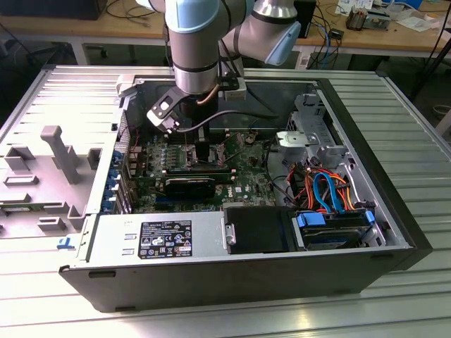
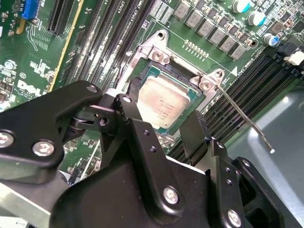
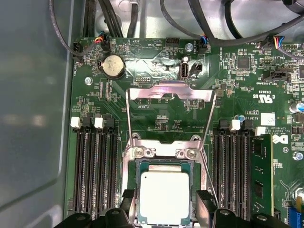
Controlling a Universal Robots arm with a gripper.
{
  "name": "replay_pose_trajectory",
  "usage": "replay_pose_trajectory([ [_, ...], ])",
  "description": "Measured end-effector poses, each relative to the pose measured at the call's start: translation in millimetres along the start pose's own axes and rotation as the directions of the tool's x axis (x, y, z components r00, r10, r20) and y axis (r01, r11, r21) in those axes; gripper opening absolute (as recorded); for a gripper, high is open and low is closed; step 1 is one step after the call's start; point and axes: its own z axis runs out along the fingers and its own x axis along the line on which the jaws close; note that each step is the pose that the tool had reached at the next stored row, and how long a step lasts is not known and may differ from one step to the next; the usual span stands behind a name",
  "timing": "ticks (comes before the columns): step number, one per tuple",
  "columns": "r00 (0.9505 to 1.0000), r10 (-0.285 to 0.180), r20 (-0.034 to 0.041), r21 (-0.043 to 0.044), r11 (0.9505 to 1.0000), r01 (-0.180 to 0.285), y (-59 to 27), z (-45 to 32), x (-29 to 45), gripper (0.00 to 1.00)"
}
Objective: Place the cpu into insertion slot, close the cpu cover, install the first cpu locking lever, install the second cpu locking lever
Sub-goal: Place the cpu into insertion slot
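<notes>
Vertical claw (image 3: 166, 200) hangs spread astride the cpu (image 3: 164, 187).

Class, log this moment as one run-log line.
cpu: seated in insertion slot | cpu cover: open | tool: over cpu

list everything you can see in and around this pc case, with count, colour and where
cpu: one, silver-grey, seated in the insertion slot
insertion slot: one, dark with metal rim, middle of the green board
cpu cover: one, silver, swung up open
locking lever: two visible, thin silver wires, sticking out from slot corners
memory slots: several, black, flanking the slot
coin battery: one, silver, beyond the cover
computer case: one, black and grey, open on slatted table
power supply: one, silver, case's near side
cables: several, orange and blue, exterior view's right
gripper: one, black, open, straddling the cpu
arm: one, grey and pale blue
</notes>
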Motion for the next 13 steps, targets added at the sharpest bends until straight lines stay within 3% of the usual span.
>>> replay_pose_trajectory([
  [13,1.0000,0.000,-0.0012,0.0001,1.0000,0.000,-6.8,6.1,2.8,0.62],
])
